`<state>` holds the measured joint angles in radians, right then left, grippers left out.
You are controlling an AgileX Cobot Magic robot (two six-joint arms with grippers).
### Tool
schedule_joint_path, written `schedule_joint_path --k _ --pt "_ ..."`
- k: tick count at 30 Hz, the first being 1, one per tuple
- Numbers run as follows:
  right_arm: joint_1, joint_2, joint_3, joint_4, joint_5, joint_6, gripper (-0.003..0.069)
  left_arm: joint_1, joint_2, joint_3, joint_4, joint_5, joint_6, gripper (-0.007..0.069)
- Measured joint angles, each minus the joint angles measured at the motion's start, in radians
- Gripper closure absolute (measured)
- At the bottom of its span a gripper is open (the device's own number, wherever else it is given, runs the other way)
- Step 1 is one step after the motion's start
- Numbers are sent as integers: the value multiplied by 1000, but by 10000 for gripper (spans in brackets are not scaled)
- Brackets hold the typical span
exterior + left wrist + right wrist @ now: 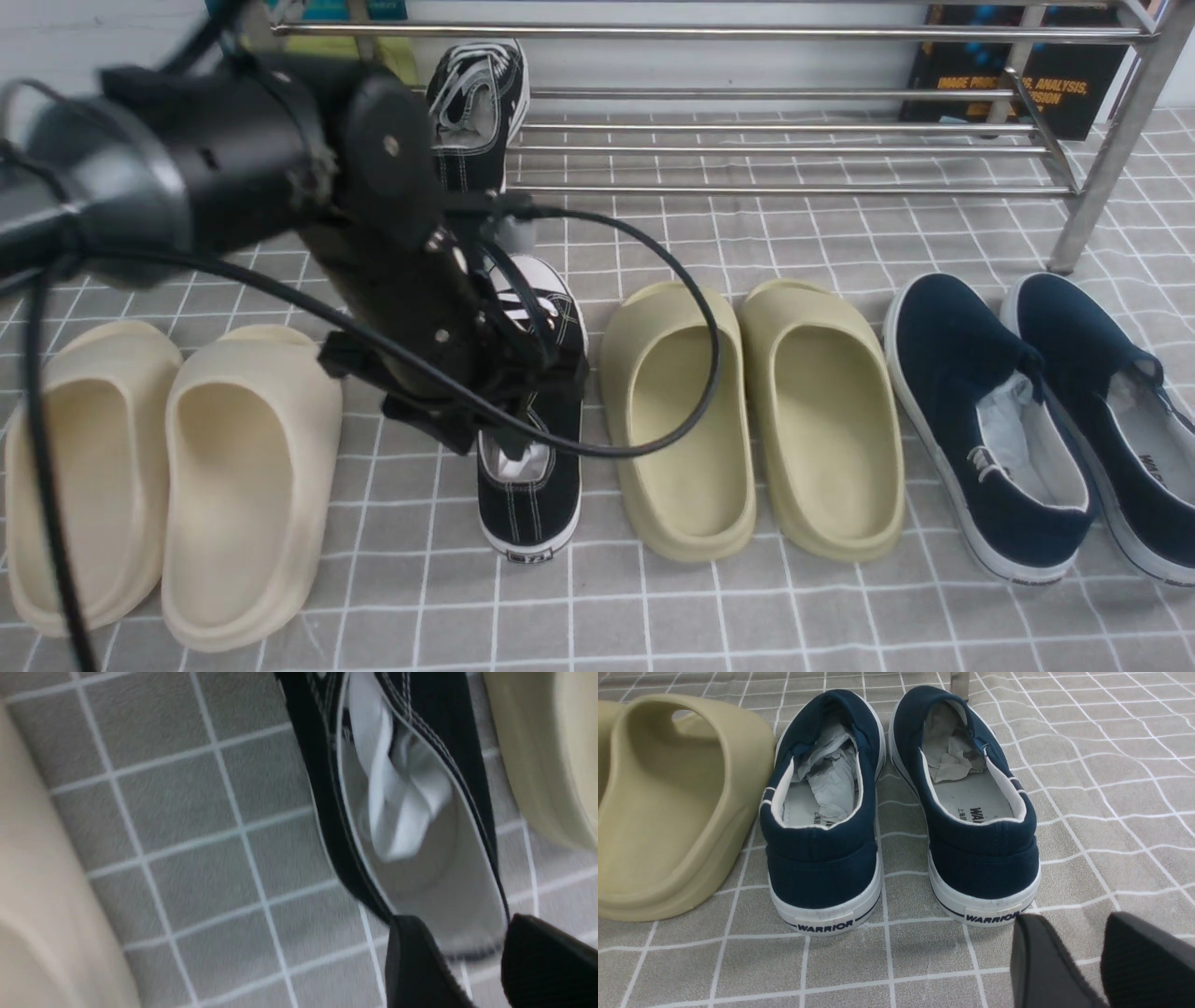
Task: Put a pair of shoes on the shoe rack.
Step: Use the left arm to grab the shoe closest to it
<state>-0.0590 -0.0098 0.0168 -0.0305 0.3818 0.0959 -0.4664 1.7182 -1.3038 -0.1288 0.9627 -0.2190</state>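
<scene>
One black sneaker [478, 93] of the pair of shoes stands on the low bars of the silver shoe rack [747, 33], at its left end. The other black sneaker [532, 495] lies on the checked mat, toe toward the rack. My left gripper [509, 434] hangs over its heel end. In the left wrist view the sneaker [420, 826] shows its grey insole and white paper stuffing, and the left gripper [462, 933] is open, one finger on each side of the heel rim. My right gripper [1073, 924] is open over bare mat.
Cream slippers [168, 467] lie left of the floor sneaker and olive slippers [747, 411] right of it, both close by. Navy slip-on shoes [1027, 420] sit at the right, just ahead of the right gripper [896, 812]. A dark book [1018, 75] leans behind the rack.
</scene>
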Motion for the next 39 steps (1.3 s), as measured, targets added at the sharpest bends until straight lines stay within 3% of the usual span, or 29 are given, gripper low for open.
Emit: schedule_joint_path --k 10,22,26,32,39 --pt "0 0 0 0 0 0 419 22 110 0 97 -88 -164 388" --pt "0 0 0 0 0 0 419 22 147 0 104 -116 -198 397" --pt "0 0 0 0 0 0 419 22 147 0 104 -116 -199 454" --pt "0 0 0 0 0 0 419 22 147 0 107 -115 -197 638" --pt "0 0 0 0 0 0 419 22 53 -2 106 -64 -177 638"
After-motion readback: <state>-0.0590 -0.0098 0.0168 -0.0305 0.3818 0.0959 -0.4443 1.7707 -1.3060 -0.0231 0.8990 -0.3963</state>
